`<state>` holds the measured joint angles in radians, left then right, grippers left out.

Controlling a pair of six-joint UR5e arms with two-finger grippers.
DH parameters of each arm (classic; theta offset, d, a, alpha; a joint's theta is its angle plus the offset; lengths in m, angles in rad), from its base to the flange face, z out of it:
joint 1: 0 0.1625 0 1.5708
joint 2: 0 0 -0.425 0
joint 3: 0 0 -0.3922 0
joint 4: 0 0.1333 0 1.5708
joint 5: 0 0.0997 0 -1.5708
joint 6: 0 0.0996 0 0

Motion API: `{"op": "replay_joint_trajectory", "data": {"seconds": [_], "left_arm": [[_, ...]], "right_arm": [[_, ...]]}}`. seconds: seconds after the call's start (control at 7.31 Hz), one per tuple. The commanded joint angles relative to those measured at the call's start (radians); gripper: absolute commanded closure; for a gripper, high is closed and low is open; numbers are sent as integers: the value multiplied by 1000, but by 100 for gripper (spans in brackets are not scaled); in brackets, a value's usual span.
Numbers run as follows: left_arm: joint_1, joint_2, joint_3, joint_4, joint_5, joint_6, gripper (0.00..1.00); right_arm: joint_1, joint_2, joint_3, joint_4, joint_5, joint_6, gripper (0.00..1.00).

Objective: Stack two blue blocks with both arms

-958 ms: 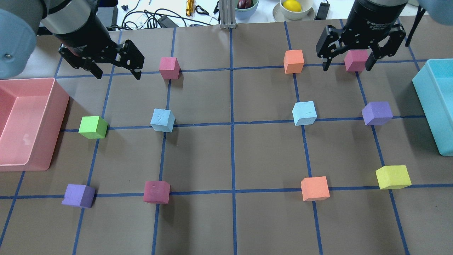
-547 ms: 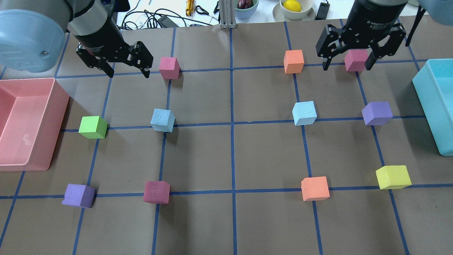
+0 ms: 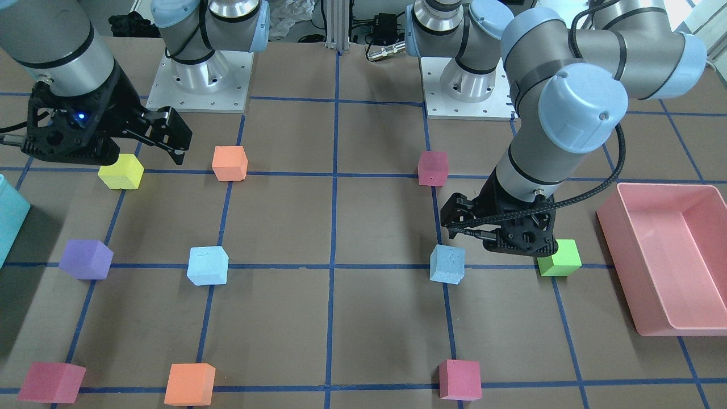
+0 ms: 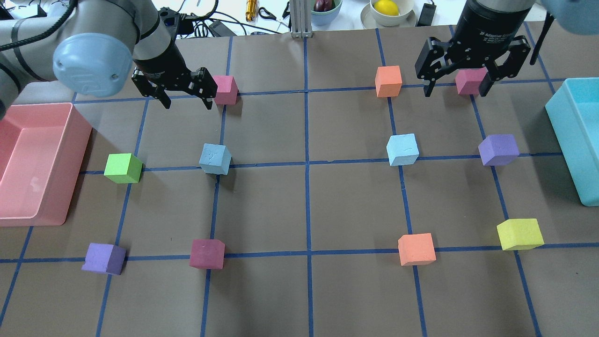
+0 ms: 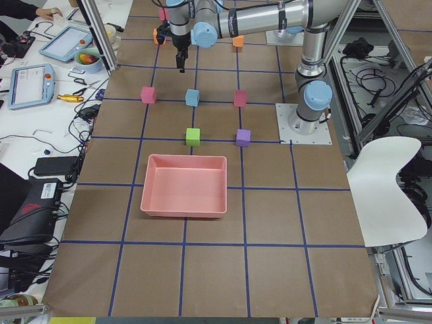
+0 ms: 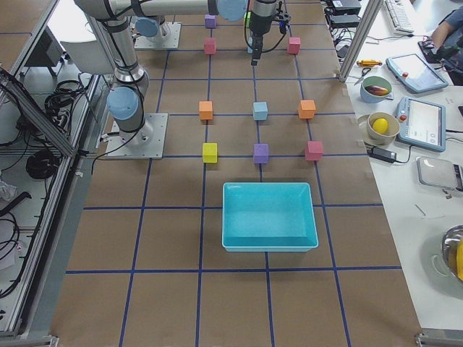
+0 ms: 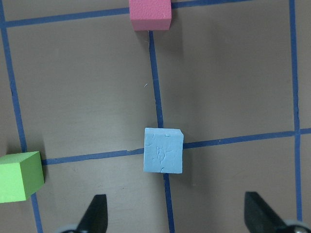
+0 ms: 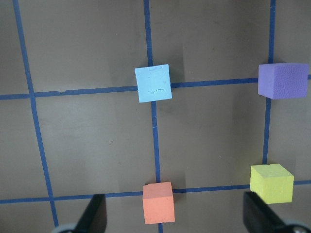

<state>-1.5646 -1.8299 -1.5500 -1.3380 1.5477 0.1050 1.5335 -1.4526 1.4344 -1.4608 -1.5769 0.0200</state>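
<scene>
Left gripper [image 4: 188, 104] just swung in, wide open and empty, blue block [image 4: 215, 159] nearly under it, so a grab looks next. Right gripper [image 4: 455, 91] hasn't budged, open and empty too.

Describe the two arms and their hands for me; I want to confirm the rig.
Both the left arm and the right arm are silver-grey tubes with rounded pale-blue joint caps. Each ends in a black two-finger hand, left hand and right hand; the right one's body carries white lettering. A black braided cable runs past the left wrist.
</scene>
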Motion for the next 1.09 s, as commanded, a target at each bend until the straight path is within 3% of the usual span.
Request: {"op": "replay_joint_trajectory", "data": {"seconds": [0.0,0.27,0.55,0.96], "left_arm": [[-2,-43,-30,13,-1,-4,0],[-3,-68,-106,147,-1,-2,0],[-2,-126,-194,293,-3,-1,0],[-3,-147,-280,353,-8,2,0]], "right_arm": [[-1,114,1,-97,-2,6,0],[-3,197,7,-122,11,2,0],[-1,241,105,-319,15,0,0],[-1,242,263,-527,17,1,0]]}}
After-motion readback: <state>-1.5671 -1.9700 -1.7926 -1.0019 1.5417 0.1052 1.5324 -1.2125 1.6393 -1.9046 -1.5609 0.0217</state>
